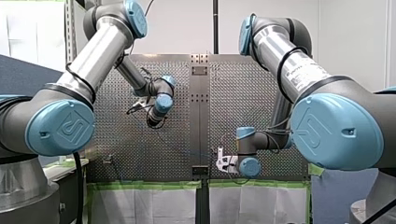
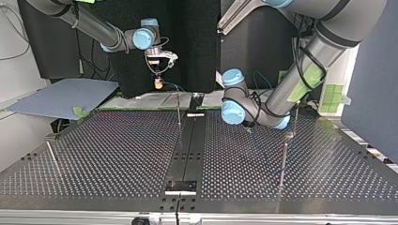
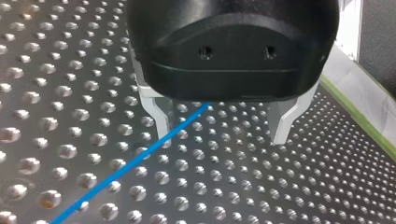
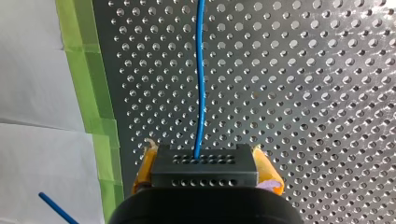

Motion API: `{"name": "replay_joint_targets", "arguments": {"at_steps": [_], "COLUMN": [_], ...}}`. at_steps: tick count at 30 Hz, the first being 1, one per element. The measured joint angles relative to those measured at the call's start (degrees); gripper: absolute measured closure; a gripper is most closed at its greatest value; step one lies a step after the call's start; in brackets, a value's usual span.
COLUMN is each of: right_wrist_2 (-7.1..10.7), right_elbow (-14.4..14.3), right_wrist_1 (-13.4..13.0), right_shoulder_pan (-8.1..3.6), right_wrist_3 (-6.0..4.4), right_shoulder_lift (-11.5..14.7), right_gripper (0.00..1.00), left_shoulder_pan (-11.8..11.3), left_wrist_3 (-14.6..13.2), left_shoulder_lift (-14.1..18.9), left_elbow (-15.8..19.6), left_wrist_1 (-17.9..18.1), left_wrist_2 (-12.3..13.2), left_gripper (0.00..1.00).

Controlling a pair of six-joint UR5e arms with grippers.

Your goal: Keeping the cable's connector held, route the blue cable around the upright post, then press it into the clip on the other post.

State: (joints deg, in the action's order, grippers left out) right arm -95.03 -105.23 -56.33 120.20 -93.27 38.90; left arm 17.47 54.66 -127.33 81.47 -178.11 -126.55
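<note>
**Right wrist view: one end clamped, run loose**

Perforated metal table (image 3: 70,70): our left arm's black gripper (image 3: 219,135) hangs low over it, metal fingers (image 3: 159,121) apart, with the thin blue cable (image 3: 140,156) running between them unclamped. Our right arm's yellow-padded gripper (image 4: 205,170) clamps the black perforated connector block (image 4: 204,163). We judge the cable light, limp and slick: close loosely mid-run and let it slide.

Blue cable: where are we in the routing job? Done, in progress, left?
Done: my right gripper is shut on the connector. In hand: my left gripper hovers open over the blue cable, which passes beneath it ungripped. Left: looping it round an upright post and pressing it into the clip, which I can't pick out here. Neither looks started.
</note>
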Motion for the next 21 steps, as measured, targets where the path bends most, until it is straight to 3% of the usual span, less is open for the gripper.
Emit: {"name": "replay_joint_targets", "arguments": {"at_steps": [8, 14, 21], "right_wrist_2": [0.00, 0.01, 0.01], "right_elbow": [0.00, 0.00, 0.00], "right_wrist_1": [0.06, 0.07, 0.07], "right_shoulder_pan": [0.01, 0.05, 0.04], "right_wrist_3": [0.00, 0.00, 0.00], "right_shoulder_lift": [0.00, 0.00, 0.00], "right_gripper": [1.00, 1.00, 1.00], "left_shoulder_pan": [0.37, 1.10, 1.60], "left_wrist_3": [0.77, 3.81, 8.19], "left_shoulder_lift": [-2.22, -5.27, -5.97], "left_elbow": [0.00, 0.02, 0.00], "left_wrist_1": [-0.04, 0.20, 1.60], "left_wrist_2": [-0.49, 2.06, 6.37], "left_gripper": [0.00, 0.00, 0.00]}}
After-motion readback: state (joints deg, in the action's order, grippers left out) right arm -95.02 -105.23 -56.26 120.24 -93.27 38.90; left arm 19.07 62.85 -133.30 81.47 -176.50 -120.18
